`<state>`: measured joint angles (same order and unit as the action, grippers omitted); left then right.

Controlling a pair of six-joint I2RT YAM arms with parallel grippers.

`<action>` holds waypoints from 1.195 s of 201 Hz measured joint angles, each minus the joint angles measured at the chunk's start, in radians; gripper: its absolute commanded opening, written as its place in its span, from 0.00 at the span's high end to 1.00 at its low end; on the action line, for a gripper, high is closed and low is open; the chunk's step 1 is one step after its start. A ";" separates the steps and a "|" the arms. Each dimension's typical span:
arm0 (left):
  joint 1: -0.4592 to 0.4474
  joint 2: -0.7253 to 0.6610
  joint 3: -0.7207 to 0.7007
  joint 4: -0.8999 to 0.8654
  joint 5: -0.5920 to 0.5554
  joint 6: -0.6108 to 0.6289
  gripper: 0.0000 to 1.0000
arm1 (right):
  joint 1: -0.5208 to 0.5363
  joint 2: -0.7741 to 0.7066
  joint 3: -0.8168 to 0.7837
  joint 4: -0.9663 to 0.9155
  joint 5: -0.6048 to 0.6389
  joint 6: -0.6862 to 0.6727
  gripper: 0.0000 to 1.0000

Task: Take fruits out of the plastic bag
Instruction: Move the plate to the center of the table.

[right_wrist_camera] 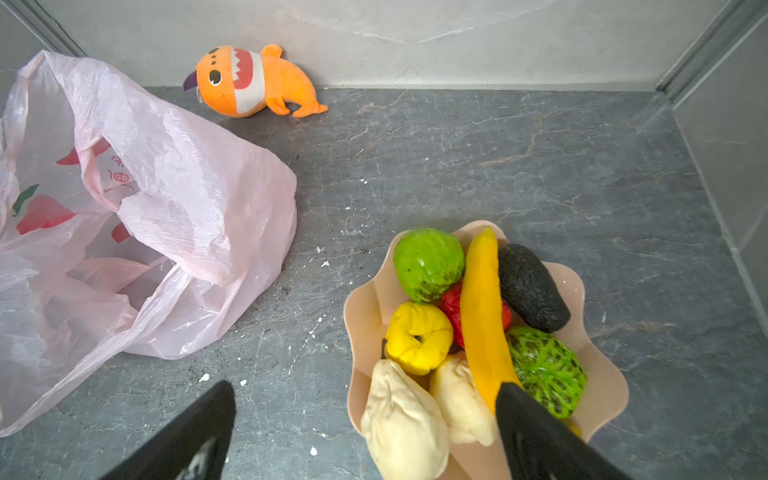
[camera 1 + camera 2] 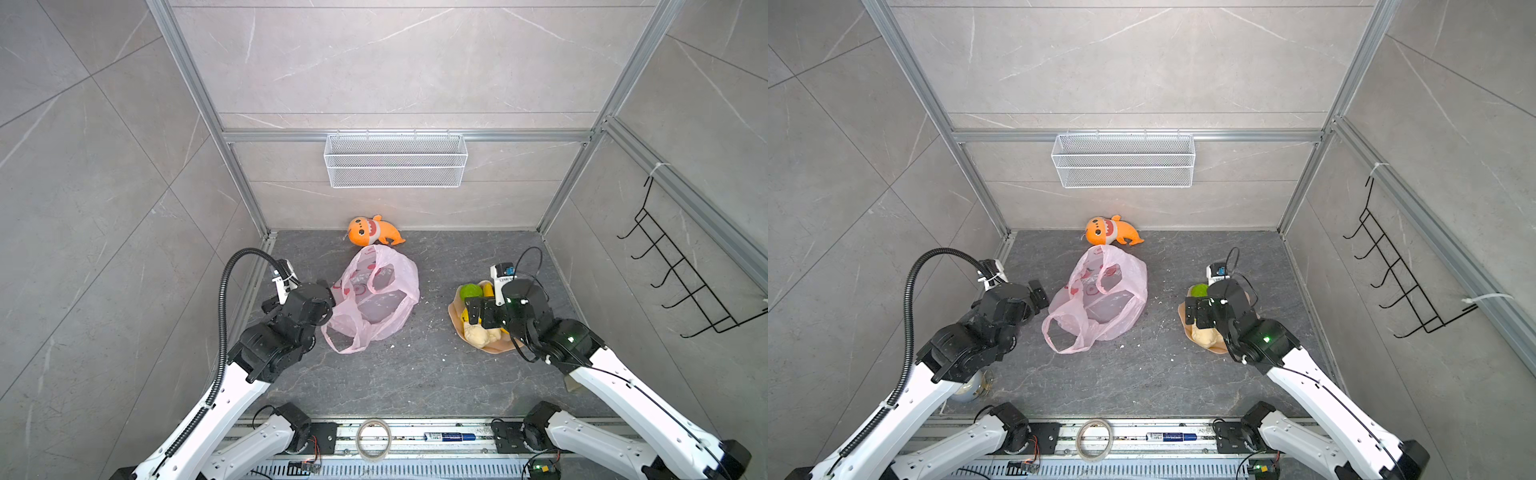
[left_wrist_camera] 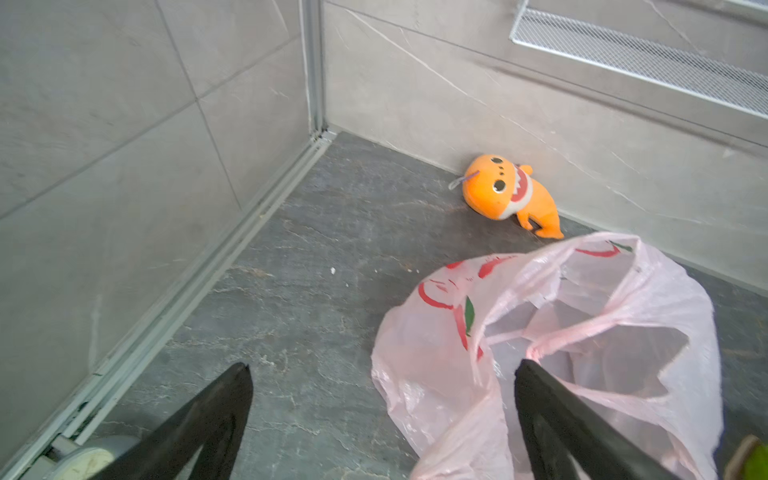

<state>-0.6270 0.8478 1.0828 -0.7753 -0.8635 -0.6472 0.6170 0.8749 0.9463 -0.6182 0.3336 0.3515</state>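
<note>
The left gripper has its jaws spread wide and clamped on nothing. One finger stands in front of the plastic bag, whose near edge lies between the two fingers; contact with the film cannot be told. The right gripper is likewise spread wide and grips nothing, with one finger over the near end of the banana.

The fruits lie heaped on a peach scalloped plate, outside the bag. The banana lies across a red piece, between a smooth green ball and a dark avocado. A yellow lumpy piece, two beige pieces and a bumpy green fruit fill the near side.

The pink bag lies slack and crumpled on the dark floor, between the arms in both top views. An orange plush shark lies at the back wall, just beyond the bag.
</note>
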 measured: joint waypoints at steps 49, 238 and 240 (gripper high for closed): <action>0.097 -0.051 -0.171 0.099 -0.128 0.081 0.00 | 0.000 -0.183 -0.151 0.039 0.240 0.019 0.01; 0.307 0.031 -0.284 0.251 0.079 0.106 0.00 | -0.294 0.115 0.052 -0.221 0.427 0.179 0.41; 0.308 0.031 -0.283 0.251 0.082 0.106 0.00 | -0.314 0.119 0.053 -0.220 0.408 0.168 0.42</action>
<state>-0.3191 0.8783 0.7998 -0.5247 -0.7818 -0.5415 0.3031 0.9936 0.9993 -0.8387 0.7414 0.5194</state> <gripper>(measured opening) 0.996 0.606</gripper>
